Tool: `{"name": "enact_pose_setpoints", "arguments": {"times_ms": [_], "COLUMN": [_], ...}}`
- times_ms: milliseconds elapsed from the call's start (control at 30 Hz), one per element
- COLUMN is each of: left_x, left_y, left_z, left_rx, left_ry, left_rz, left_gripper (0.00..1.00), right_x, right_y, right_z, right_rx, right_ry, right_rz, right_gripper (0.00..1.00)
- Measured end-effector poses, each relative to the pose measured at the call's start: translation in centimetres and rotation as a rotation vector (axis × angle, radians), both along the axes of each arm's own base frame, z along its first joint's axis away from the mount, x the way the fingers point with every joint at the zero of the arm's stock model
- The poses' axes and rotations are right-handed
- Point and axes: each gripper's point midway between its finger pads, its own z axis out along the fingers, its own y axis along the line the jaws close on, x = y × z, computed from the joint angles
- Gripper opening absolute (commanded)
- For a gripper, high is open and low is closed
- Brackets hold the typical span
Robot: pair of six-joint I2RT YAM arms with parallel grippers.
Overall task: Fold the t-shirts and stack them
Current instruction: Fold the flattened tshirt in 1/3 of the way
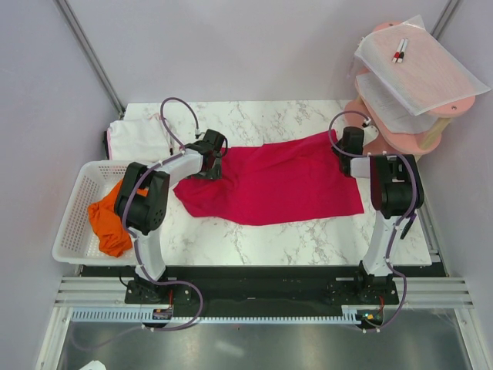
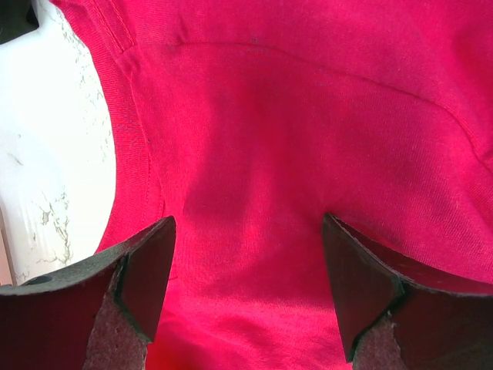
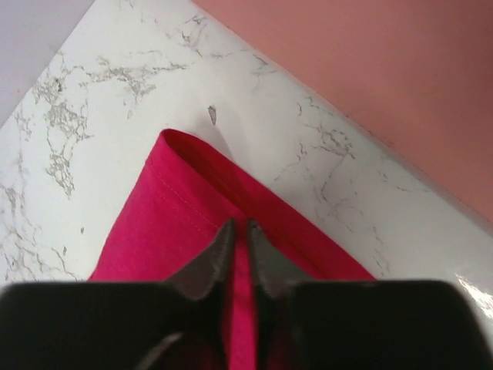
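Early: nothing stacked. Crimson t-shirt (image 1: 277, 181) spread flat, fold unfinished. Left gripper (image 2: 246, 293) spread just above it; right gripper (image 3: 239, 239) pressed together, pinching its hem. Orange t-shirt (image 1: 108, 220), white t-shirt (image 1: 139, 139) untouched, left of left gripper.

The crimson-red t-shirt (image 1: 277, 181) was one plain colour, its hem stitched in matching red thread. The white t-shirt (image 1: 139, 139) was plain too. The orange t-shirt (image 1: 108, 220) was a bright solid orange against the white mesh basket (image 1: 71, 227). The tabletop (image 1: 308, 239) was white marble veined with grey. The shelf (image 1: 400, 142) was salmon pink, its sheets (image 1: 420, 65) a milky translucent white. The left fingers (image 2: 142, 281) and right fingers (image 3: 212, 262) were dark, near black. The left arm (image 1: 146, 200) and right arm (image 1: 393, 189) were black and white, with purple cables (image 1: 173, 108).
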Motion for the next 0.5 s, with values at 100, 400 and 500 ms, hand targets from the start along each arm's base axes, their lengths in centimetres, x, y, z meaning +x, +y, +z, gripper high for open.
{"name": "enact_pose_setpoints", "arguments": {"times_ms": [100, 400, 500], "left_x": [0.0, 0.0, 0.0], "left_y": [0.0, 0.0, 0.0], "left_z": [0.0, 0.0, 0.0], "left_rx": [0.0, 0.001, 0.001], "left_ry": [0.0, 0.001, 0.001], "left_rz": [0.0, 0.0, 0.0], "left_gripper": [0.83, 0.82, 0.82], "right_x": [0.7, 0.5, -0.1], "right_y": [0.3, 0.6, 1.0], "right_z": [0.0, 1.3, 1.9], "right_rx": [0.007, 0.018, 0.027], "right_ry": [-0.007, -0.038, -0.041], "right_rz": [0.013, 0.028, 0.046], "right_gripper": [0.0, 0.0, 0.0]}}
